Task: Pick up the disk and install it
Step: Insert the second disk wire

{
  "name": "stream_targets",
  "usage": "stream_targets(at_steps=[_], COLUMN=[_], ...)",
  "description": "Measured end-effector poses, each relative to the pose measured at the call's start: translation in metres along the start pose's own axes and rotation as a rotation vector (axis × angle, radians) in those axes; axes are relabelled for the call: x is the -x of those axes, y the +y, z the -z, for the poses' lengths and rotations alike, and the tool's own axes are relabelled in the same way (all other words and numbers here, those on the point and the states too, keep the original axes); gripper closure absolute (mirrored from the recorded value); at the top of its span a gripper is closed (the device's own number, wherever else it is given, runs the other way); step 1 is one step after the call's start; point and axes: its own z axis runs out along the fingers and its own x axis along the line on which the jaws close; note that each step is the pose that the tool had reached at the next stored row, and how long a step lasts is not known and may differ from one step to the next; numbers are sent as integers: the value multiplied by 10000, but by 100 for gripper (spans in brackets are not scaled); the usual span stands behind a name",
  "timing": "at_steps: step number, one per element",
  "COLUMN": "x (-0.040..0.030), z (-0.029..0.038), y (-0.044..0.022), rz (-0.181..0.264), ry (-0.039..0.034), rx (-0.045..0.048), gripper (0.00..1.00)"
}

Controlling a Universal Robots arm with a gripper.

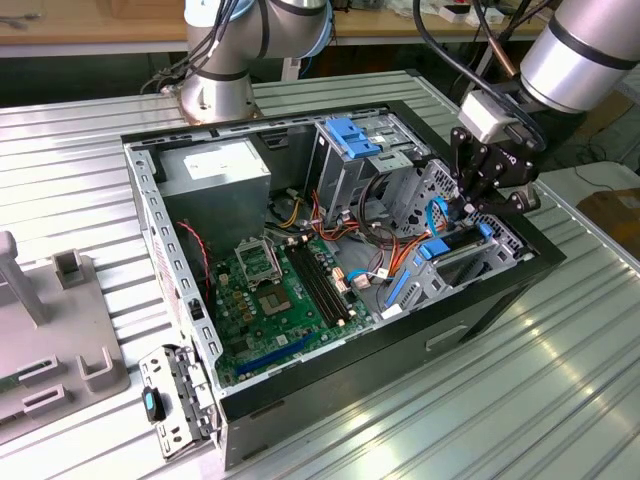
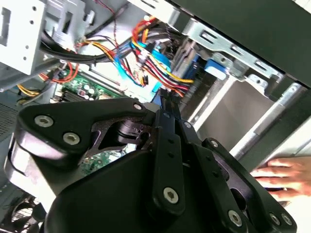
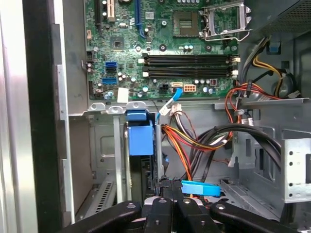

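Fingers (image 2: 167, 141) of the gripper (image 1: 472, 205) sit close together, with no gap you can see between the tips. The tips are right at the light-blue cable beside the disk (image 1: 452, 250). I cannot tell if they pinch that cable or just press on it.

The disk stands on its side in a slot of the metal cage (image 1: 508, 240), at the front corner of the computer box (image 1: 400, 350). In the first wrist view its blue frame (image 3: 141, 141) sticks up out of the slot, so I think it is not all the way in yet.

Lots of wires (image 3: 194, 141), orange, yellow, black and blue, hang just beside the slot. I think one could get squashed or snagged if the disk or the gripper pushes against it.

The disk looks a bit tilted in the exterior view. If it goes in crooked, it may jam on the metal rails, and a hard push could bend the blue frame.

The green board (image 3: 165, 48) lies near, past the cage. A slip that way could bump its small parts.

A person's hand (image 2: 282, 177) rests outside the box, near the gripper, and could get knocked.
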Motion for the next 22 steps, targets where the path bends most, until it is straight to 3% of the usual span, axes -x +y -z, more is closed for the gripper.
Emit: stream_targets(at_steps=[2,6,10,13,19,22], x=[40,72,83,48,-109,-118], z=[-3,21,104,127,143,144], y=[2,3,2,0,-7,-8], rz=[0,0,0,0,0,0], ry=[-61,-36,-37,-39,-16,-16], rx=[3,2,1,1,0,0], gripper=[89,89,89,89,89,89])
